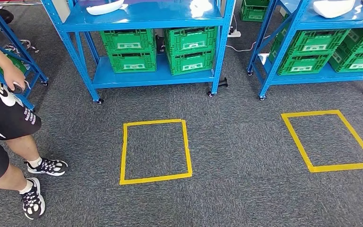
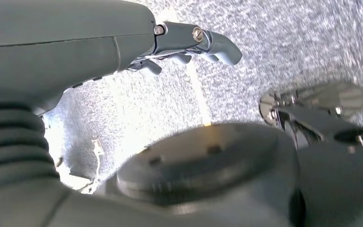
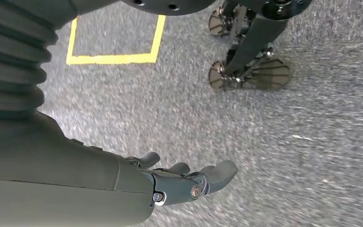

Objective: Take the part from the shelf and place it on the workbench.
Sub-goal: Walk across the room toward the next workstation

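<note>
Three shelves: blue shelf [image 1: 142, 75] ahead at 12 o'clock, second blue shelf [image 1: 328, 73] at 2 o'clock and third at the left edge in the head view, all on castors on grey carpet [image 1: 236, 189]
Part location: a white part [image 1: 105, 7] lies on the upper board of the nearer shelf at about 11 o'clock; a similar white piece [image 1: 333, 7] lies on the second shelf at 1 o'clock; which one the task means cannot be told
Part look: pale, smooth, shallow and curved like a shell or dish, cut off by the frame edge, so its full outline is hidden; it looks light and rigid, likely slippery on its glossy face
Step in hand: judged to be the approach, nothing taken yet
Left hand [image 2: 189, 45]: hangs over the carpet, fingers loosely extended, holding nothing
Right hand [image 3: 189, 182]: likewise hanging, fingers spread slightly, empty
How to do it well: the robot should close on the shelf squarely, stopping near the yellow tape square [image 1: 156, 151] at 6 o'clock of the shelf, then raise an arm only once steady
Hazards: a person [image 1: 4, 118] stands at 9 o'clock, close to the walking path; green crates [image 1: 160, 49] sit on the lower board, well below the part
Workbench: cannot be placed from these views
</note>
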